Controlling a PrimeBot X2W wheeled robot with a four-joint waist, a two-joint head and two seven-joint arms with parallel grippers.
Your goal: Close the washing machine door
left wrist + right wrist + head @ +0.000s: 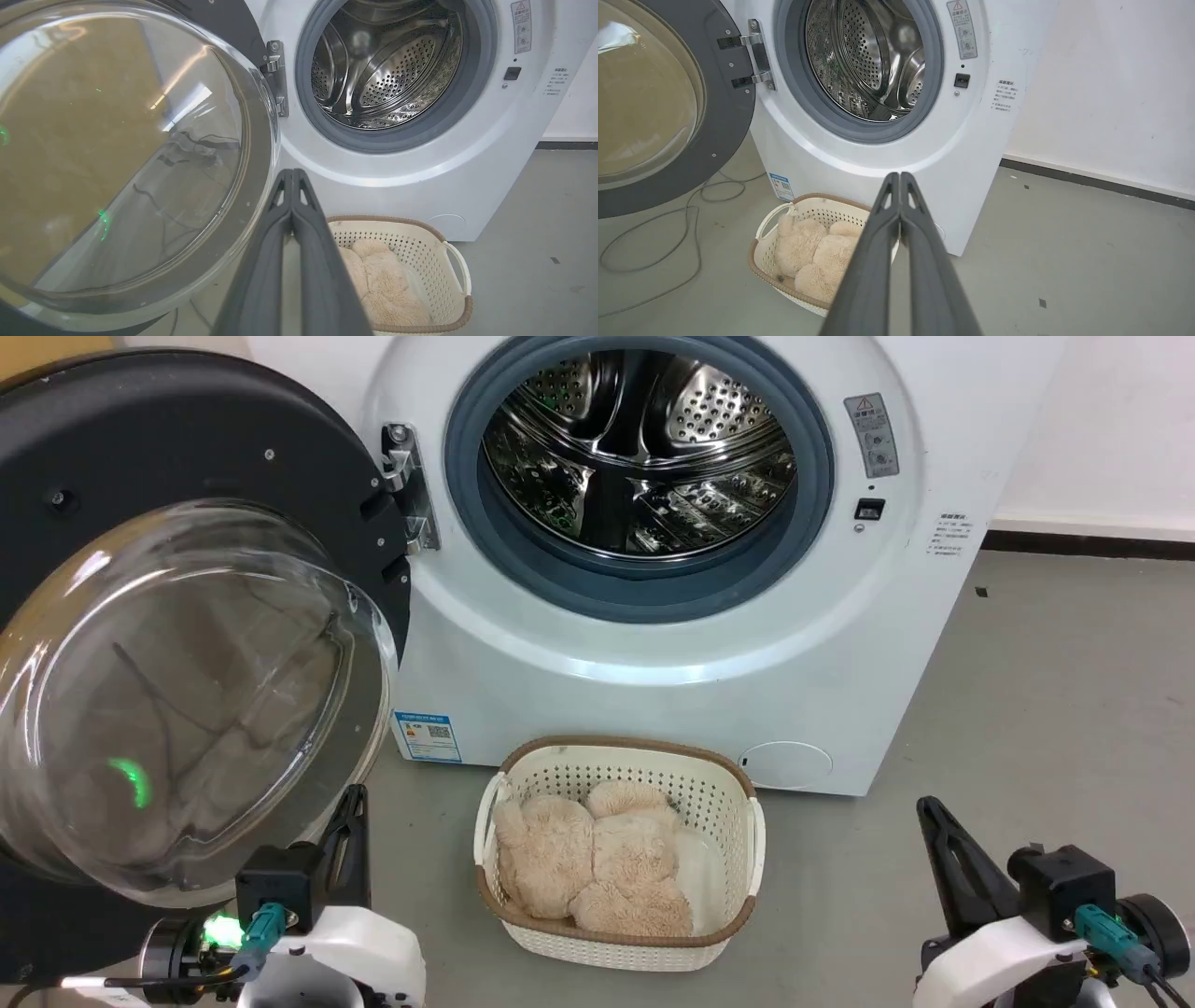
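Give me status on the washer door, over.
Left gripper, right gripper shut, empty. Washing machine door wide open. Laundry basket on floor before washing machine, likely under door's swing.

Door (131, 158) hangs wide open on its hinge (276, 77), with the washing machine (420, 177) drum (387, 65) exposed. Left gripper (293, 175) has its fingers pressed together, tips just beside the door's lower right rim. Cream basket (460, 266) holding a beige fluffy item (378, 280) sits on the floor (537, 233) by the machine's front.

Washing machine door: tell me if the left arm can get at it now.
Probably yes: the shut left gripper sits close beside the open washing machine door, nothing between them.
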